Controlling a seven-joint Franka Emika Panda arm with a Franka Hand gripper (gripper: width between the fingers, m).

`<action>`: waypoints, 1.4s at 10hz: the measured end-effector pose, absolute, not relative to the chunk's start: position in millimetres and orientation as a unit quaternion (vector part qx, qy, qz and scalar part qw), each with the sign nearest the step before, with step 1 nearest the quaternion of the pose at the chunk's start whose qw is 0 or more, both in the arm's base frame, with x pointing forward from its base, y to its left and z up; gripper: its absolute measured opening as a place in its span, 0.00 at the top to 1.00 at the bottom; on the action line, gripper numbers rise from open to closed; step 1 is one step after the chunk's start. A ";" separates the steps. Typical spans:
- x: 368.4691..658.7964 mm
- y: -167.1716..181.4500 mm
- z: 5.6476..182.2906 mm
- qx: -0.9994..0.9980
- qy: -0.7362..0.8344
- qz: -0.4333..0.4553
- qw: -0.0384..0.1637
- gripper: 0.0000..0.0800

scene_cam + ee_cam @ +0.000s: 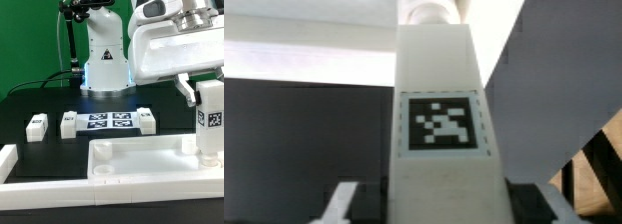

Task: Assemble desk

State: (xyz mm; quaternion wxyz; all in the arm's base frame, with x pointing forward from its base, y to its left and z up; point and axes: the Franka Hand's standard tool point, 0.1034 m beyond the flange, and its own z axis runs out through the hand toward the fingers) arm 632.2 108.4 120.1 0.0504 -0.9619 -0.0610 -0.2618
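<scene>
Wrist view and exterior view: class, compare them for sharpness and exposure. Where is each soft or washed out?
Wrist view: the leg fills the frame and looks soft, its tag fuzzy-edged yet legible; the top burns out to white. Exterior view: the tabletop and marker board are fairly sharp; the arm close to the camera is bright, with little surface detail.

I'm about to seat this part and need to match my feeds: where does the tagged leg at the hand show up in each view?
Exterior view: the leg stands upright at the exterior view's right edge, by the right corner of the tabletop.
Wrist view: the leg fills the middle of the picture, seen lengthwise and close up.
Shared landmark: the black-and-white tag on the leg's face.
</scene>
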 end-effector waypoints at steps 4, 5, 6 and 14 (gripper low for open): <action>635.2 109.7 113.4 -0.955 -0.051 -0.289 0.050 0.64; 635.0 110.4 113.5 -0.951 -0.041 -0.304 0.048 0.64; 633.3 110.8 113.2 -0.946 -0.029 -0.320 0.044 0.64; 633.8 109.7 112.9 -0.945 -0.005 -0.324 0.037 0.64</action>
